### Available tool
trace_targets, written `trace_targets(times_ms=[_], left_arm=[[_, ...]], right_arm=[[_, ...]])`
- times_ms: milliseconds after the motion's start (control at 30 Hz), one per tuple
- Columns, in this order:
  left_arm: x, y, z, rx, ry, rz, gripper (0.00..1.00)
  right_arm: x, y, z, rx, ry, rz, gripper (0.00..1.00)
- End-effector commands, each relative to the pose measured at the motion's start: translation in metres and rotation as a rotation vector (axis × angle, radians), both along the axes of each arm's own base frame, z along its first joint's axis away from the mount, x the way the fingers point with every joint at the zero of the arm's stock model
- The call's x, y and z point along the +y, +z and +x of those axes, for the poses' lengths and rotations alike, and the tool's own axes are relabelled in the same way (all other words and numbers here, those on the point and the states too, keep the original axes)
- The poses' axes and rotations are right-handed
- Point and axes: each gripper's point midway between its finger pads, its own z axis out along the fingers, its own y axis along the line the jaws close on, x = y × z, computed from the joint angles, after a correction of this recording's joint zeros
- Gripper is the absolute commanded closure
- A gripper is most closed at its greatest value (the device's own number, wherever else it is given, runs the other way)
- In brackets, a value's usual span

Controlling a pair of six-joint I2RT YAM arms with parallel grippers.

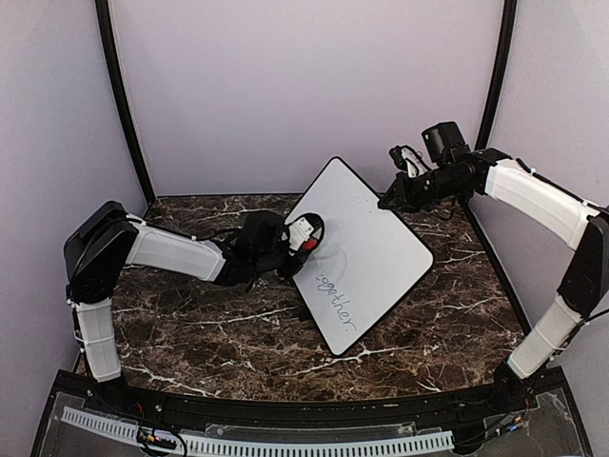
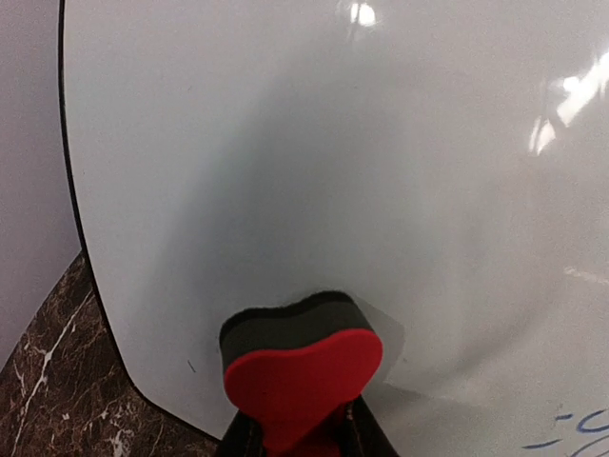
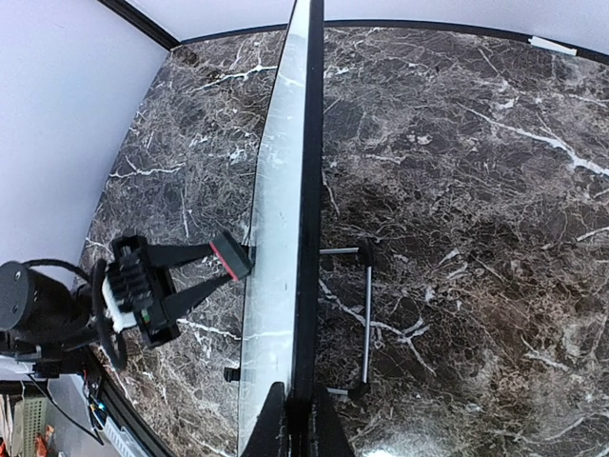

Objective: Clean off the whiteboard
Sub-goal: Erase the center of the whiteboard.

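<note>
The board is standing in the middle of the top view, turned like a diamond on the dark marble table, with one corner pointing to the upper middle of the frame and another to the lower middle. A handwritten word is showing on its lower part, while the rest of the face is looking clean and glossy. The left gripper is reaching in from the left of the frame, and its jaws are squeezing a red eraser with a dark felt face. In the left wrist view that felt is pressing flat against the board near the board's lower left edge, with a bit of blue writing peeking in at the bottom right corner. The right gripper is coming in from the upper right of the top view, and its jaws are pinching the board's upper right edge. The right wrist view is looking along the board edge-on, with both fingers clamping the thin black rim at the bottom of the frame. A wire stand is sitting just behind the board there, on the right side.
</note>
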Motion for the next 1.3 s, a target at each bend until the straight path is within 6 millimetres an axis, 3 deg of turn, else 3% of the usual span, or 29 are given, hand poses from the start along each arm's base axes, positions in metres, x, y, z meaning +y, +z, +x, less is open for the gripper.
trace_targets(times_ms=[0, 167, 400, 533, 633, 767, 967, 1267], left_arm=[[0.03, -0.061, 0.008, 0.12, 0.045, 0.124, 1.0], [0.014, -0.062, -0.008, 0.185, -0.016, 0.088, 1.0], [-0.036, -0.057, -0.076, 0.231, -0.168, 0.04, 1.0], [-0.055, -0.051, -0.111, 0.27, -0.237, -0.002, 1.0], [-0.061, -0.049, -0.13, 0.28, -0.265, -0.001, 1.0], [-0.055, -0.056, -0.143, 0.31, -0.257, 0.012, 1.0], [-0.019, -0.074, -0.103, 0.288, -0.044, 0.071, 1.0], [0.028, -0.08, -0.045, 0.245, 0.12, 0.081, 1.0]], right_arm=[[0.035, 0.0, -0.03, -0.019, 0.219, 0.027, 1.0], [0.035, 0.0, -0.03, -0.019, 0.22, 0.026, 1.0], [0.035, -0.001, -0.03, -0.017, 0.22, 0.026, 1.0], [0.034, -0.001, -0.031, -0.019, 0.219, 0.027, 1.0], [0.033, 0.001, -0.031, -0.02, 0.215, 0.027, 1.0], [0.032, 0.004, -0.032, -0.028, 0.211, 0.028, 1.0], [0.031, 0.004, -0.034, -0.027, 0.206, 0.029, 1.0], [0.03, 0.005, -0.038, -0.028, 0.21, 0.034, 1.0]])
